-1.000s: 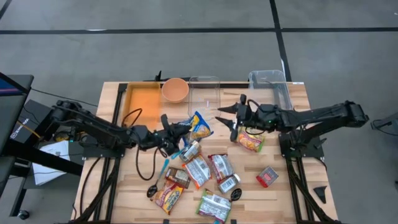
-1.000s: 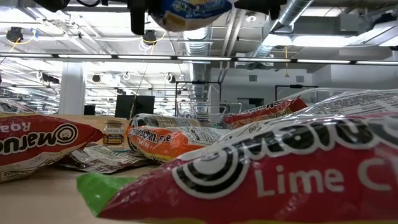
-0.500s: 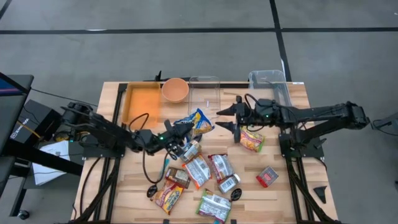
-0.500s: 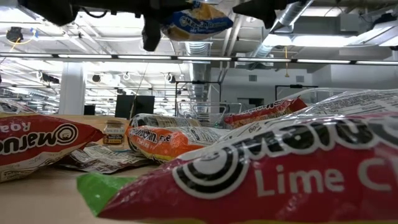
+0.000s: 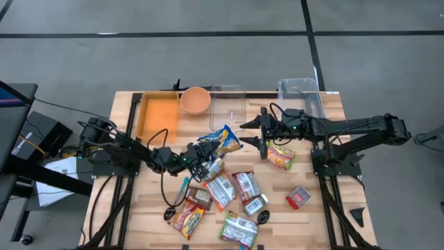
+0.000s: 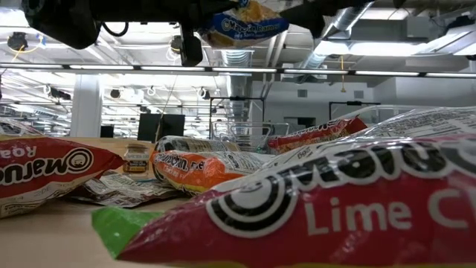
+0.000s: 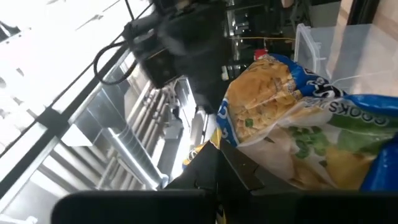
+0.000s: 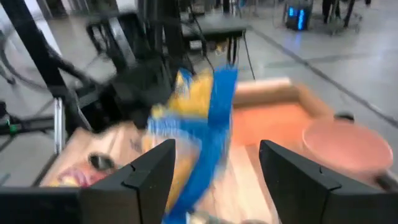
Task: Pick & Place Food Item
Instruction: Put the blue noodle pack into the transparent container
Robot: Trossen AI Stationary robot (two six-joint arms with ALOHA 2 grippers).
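Blue-yellow noodle packet [image 5: 223, 137] is clamped in left gripper [image 5: 206, 147], lifted above table [image 5: 316, 215]. Right gripper [image 5: 252, 132], fingers spread wide, sits just beside packet, facing it.

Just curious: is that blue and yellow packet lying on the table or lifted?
Lifted: the left gripper holds the packet in the air, high above the table's packets in the low view.

The blue-and-yellow noodle packet [image 5: 223, 139] hangs tilted above the worktop [image 5: 312, 215]. The left tool [image 5: 203, 150] clamps its lower edge.
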